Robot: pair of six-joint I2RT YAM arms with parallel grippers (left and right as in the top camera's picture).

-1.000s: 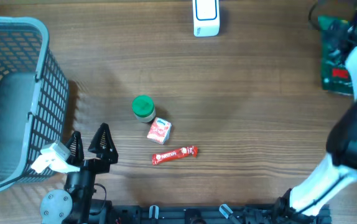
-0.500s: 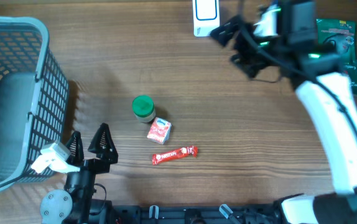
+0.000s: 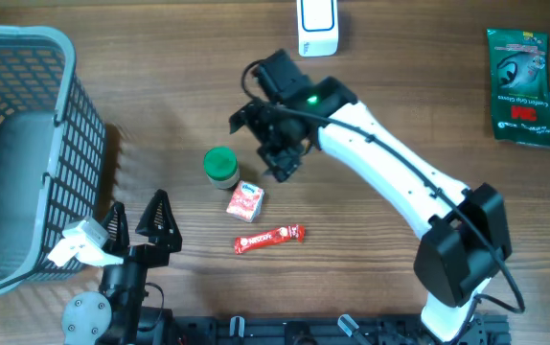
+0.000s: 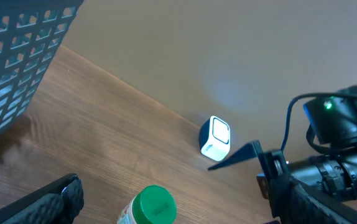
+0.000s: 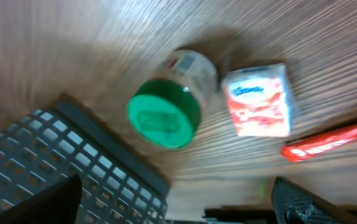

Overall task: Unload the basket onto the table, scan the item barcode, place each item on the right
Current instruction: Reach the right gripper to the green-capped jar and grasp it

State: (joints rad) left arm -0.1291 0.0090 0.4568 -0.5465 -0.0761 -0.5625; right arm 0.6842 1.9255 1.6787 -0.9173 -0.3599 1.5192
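Right claw (image 3: 262, 146) has swung across from far right; now spread, empty, just beside green-lidded jar (image 3: 220, 165). Left claw (image 3: 136, 207) spread, parked. Grasp likely next.

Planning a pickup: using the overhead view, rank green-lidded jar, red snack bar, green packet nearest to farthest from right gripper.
1. Green-lidded jar, beside the right gripper.
2. Red snack bar, front centre.
3. Green packet, far right.

a mock shop checkout on a wooden table (image 3: 419, 105): barcode scanner (image 3: 317, 27), shopping basket (image 3: 26, 36), packaged groceries (image 3: 516, 81)
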